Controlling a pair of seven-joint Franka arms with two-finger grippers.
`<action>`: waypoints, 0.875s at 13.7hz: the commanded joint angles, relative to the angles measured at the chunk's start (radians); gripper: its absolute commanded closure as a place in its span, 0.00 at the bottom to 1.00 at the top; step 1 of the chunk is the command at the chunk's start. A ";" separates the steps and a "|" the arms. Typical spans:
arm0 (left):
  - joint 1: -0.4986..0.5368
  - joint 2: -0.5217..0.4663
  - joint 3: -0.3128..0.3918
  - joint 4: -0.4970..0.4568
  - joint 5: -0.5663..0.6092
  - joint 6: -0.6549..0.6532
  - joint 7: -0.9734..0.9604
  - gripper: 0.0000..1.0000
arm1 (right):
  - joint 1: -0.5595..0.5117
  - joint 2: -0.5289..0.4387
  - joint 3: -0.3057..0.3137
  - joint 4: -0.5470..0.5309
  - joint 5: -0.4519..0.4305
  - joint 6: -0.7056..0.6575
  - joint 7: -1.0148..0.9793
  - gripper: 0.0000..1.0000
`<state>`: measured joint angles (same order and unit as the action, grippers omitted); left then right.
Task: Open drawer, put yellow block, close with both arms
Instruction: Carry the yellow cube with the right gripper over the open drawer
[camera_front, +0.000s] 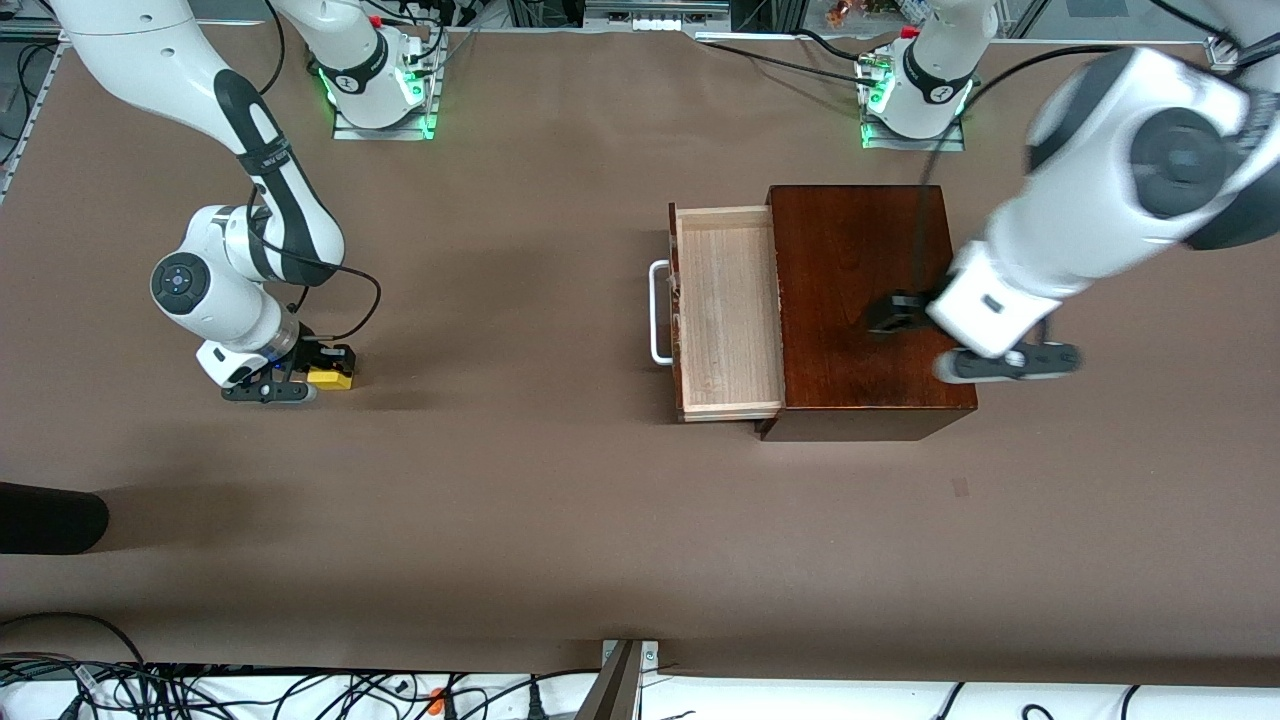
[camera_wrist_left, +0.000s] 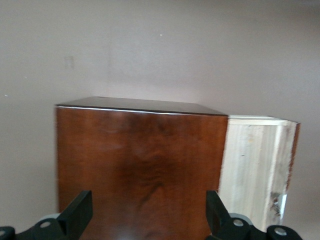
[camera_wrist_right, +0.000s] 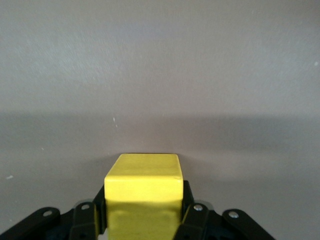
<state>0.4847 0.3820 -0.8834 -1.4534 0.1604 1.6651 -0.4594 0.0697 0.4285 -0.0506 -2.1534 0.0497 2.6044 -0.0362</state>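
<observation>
Toward the right arm's end of the table, I have the right gripper (camera_front: 318, 378) clamped on the yellow block (camera_front: 331, 377). The left gripper (camera_wrist_left: 145, 220) hangs over the wooden box (camera_front: 865, 300), fingers apart; the drawer (camera_front: 725, 310) stands open.

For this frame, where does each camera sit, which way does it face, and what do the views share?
Front view: high across the table, facing both bases; shows both arms, open drawer, box.
Left wrist view: over the box, left gripper with jaws open.
Right wrist view: low over the table, right gripper shut on the yellow block.
Shared: front and left wrist views both show box and drawer.
</observation>
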 joint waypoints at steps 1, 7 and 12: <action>-0.087 -0.176 0.237 -0.071 -0.139 -0.028 0.207 0.00 | 0.001 -0.079 0.017 0.016 0.001 -0.074 0.005 0.84; -0.415 -0.308 0.735 -0.107 -0.213 -0.102 0.392 0.00 | 0.001 -0.109 0.171 0.329 0.002 -0.582 0.249 0.84; -0.577 -0.342 0.916 -0.119 -0.210 -0.103 0.423 0.00 | 0.082 -0.099 0.333 0.475 0.002 -0.633 0.448 0.82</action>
<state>-0.0569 0.0748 -0.0111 -1.5399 -0.0278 1.5561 -0.0662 0.0993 0.3070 0.2556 -1.7425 0.0511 1.9987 0.3246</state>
